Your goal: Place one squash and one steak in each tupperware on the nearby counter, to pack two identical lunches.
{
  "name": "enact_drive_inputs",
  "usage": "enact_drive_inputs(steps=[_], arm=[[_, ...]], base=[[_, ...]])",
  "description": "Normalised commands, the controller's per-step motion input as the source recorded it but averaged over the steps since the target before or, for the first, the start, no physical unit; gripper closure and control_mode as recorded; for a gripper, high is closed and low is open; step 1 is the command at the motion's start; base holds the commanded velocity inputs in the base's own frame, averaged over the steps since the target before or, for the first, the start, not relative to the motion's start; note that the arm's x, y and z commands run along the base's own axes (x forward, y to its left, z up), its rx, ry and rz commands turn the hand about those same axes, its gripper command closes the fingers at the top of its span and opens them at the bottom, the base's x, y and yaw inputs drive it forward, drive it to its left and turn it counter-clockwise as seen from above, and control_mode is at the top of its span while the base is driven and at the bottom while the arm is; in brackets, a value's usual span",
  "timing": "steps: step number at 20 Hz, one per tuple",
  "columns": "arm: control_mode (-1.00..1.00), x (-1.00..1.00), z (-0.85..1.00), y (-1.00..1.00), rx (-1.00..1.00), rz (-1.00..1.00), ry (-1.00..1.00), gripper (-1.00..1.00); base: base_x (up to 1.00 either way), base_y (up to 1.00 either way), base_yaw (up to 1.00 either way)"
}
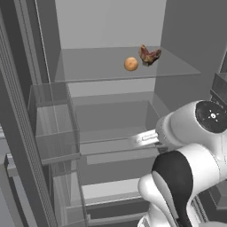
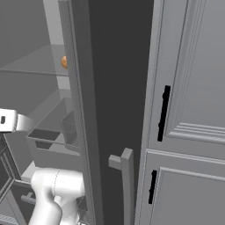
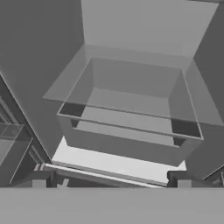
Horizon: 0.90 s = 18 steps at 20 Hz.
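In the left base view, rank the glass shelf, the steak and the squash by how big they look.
1. Glass shelf, by far the largest.
2. Steak.
3. Squash, slightly smaller than the steak beside it; both sit at similar depth, so the ranking is fair.

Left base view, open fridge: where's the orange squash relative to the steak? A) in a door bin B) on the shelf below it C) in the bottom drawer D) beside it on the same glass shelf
D: the squash sits just left of the steak on the same upper glass shelf.
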Motion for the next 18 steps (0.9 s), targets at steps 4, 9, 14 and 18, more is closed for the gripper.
enact_drive_inputs(steps=[4,9,14,18], arm=[[-1.00,0.55,0.53,-0.11,0.03,-0.20,-0.10,-1.00],[-1.00,0.50,0.67,-0.10,0.14,-0.14,0.00,-1.00],[-1.00,0.33,0.79,-0.14,0.18,-0.03,0.00,-1.00],[-1.00,0.54,0.24,-0.10,0.03,-0.08,0.01,-1.00]], base=[[0.00,0.00,0.00],[0.00,0.00,0.00],[0.00,0.00,0.00],[0.00,0.00,0.00]])
